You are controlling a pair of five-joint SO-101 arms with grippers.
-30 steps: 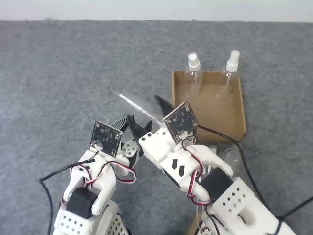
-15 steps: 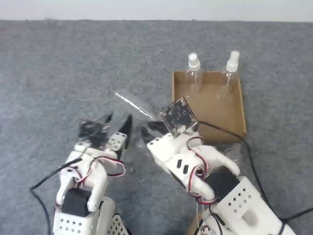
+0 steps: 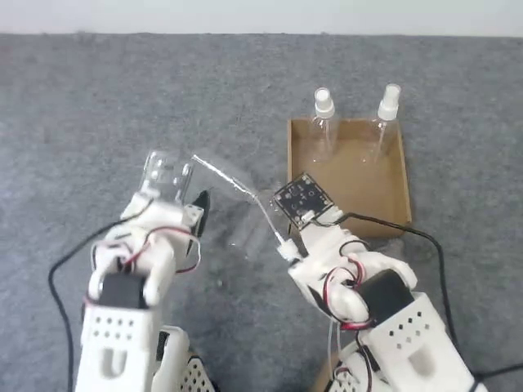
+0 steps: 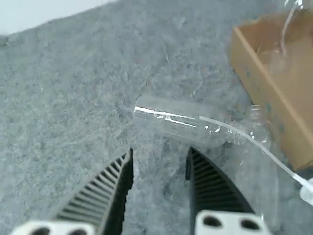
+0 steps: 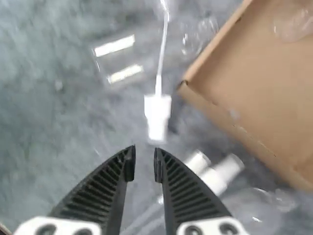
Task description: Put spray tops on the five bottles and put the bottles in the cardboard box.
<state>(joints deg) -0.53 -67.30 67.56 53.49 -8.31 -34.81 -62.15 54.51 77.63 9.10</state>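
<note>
High view showed the grey desk (image 3: 98, 98) with the cardboard box (image 3: 351, 184) at the far right; two capped bottles (image 3: 325, 122) (image 3: 387, 118) stood inside, against its far wall; a clear bottle (image 4: 181, 125) lay on its side left of the box; the left gripper (image 4: 160, 152) hung released and empty near it; the right gripper (image 5: 144, 149), fingers slightly parted, grasped nothing; a white spray top (image 5: 157, 115) lay just beyond, its tube running into the lying bottle's neck.

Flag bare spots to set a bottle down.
Free: the grey mat left of the left gripper, and the near half of the cardboard box, before its two standing bottles. Crowded: between that and the right gripper, with a lying bottle and spray top.
</note>
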